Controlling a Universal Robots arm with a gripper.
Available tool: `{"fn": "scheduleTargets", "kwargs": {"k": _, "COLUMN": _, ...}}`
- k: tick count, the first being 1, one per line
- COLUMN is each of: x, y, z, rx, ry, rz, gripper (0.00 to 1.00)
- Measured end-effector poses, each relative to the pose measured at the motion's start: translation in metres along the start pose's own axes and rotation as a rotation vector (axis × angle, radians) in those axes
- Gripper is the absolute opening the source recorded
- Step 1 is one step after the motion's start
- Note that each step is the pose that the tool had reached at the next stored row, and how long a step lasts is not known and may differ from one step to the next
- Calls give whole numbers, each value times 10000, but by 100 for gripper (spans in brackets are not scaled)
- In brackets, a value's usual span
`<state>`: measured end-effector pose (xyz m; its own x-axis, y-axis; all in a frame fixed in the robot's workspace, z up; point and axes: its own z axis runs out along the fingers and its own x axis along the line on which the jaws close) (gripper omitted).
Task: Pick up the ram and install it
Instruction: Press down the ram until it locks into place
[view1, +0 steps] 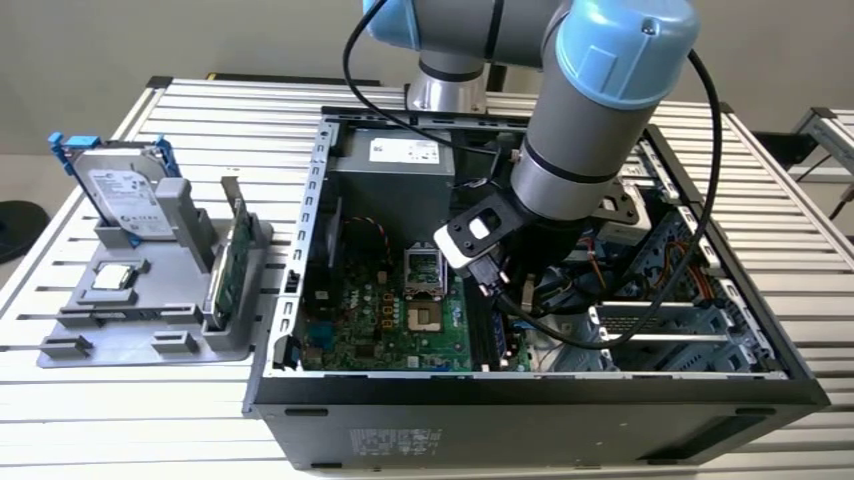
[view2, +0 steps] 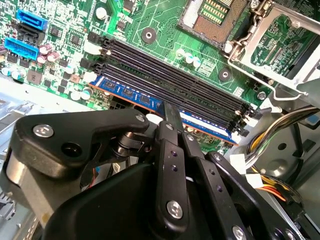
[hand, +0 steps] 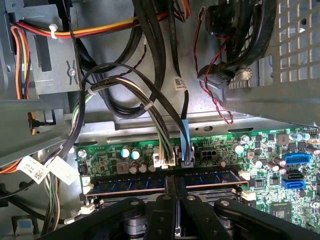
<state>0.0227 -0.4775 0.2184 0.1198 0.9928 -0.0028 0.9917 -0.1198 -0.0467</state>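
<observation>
Inside the case (view1: 320, 200), the tool (view2: 171, 112) stands closed on the ram (view2: 130, 93), which sits in the outermost slot of the motherboard (view2: 165, 20); the tool's body hides the ram's middle in both wrist views.

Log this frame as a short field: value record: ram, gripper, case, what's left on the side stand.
ram: blue stick sitting in the outermost memory slot on the motherboard, seen in both wrist views
gripper: gripper down inside the case, fingers closed on the ram's top edge near its middle
empty slots: three black slots beside the ram, unfilled
case: open computer case lying on the slatted table
side stand: grey stand at the exterior view's left holds a hard drive and a green card, both upright
</observation>
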Motion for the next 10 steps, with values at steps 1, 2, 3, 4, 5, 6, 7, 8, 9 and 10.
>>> {"fn": "scheduleTargets", "kwargs": {"k": 1, "x": 0, "y": 0, "z": 0, "rx": 0, "ry": 0, "rz": 0, "gripper": 0}}
{"fn": "scheduleTargets", "kwargs": {"k": 2, "x": 0, "y": 0, "z": 1, "rx": 0, "ry": 1, "rz": 0, "gripper": 0}}
{"fn": "scheduleTargets", "kwargs": {"k": 3, "x": 0, "y": 0, "z": 1, "rx": 0, "ry": 1, "rz": 0, "gripper": 0}}
{"fn": "scheduleTargets", "kwargs": {"k": 4, "x": 0, "y": 0, "z": 1, "rx": 0, "ry": 1, "rz": 0, "gripper": 0}}
{"fn": "scheduleTargets", "kwargs": {"k": 5, "x": 0, "y": 0, "z": 1, "rx": 0, "ry": 1, "rz": 0, "gripper": 0}}
{"fn": "scheduleTargets", "kwargs": {"k": 6, "x": 0, "y": 0, "z": 1, "rx": 0, "ry": 0, "rz": 0, "gripper": 0}}
{"fn": "scheduleTargets", "kwargs": {"k": 7, "x": 0, "y": 0, "z": 3, "rx": 0, "ry": -1, "rz": 0, "gripper": 0}}
{"fn": "scheduleTargets", "kwargs": {"k": 8, "x": 0, "y": 0, "z": 4, "rx": 0, "ry": -1, "rz": 0, "gripper": 0}}
{"fn": "scheduleTargets", "kwargs": {"k": 9, "x": 0, "y": 0, "z": 4, "rx": 0, "ry": -1, "rz": 0, "gripper": 0}}
{"fn": "scheduleTargets", "kwargs": {"k": 10, "x": 0, "y": 0, "z": 4, "rx": 0, "ry": -1, "rz": 0, "gripper": 0}}
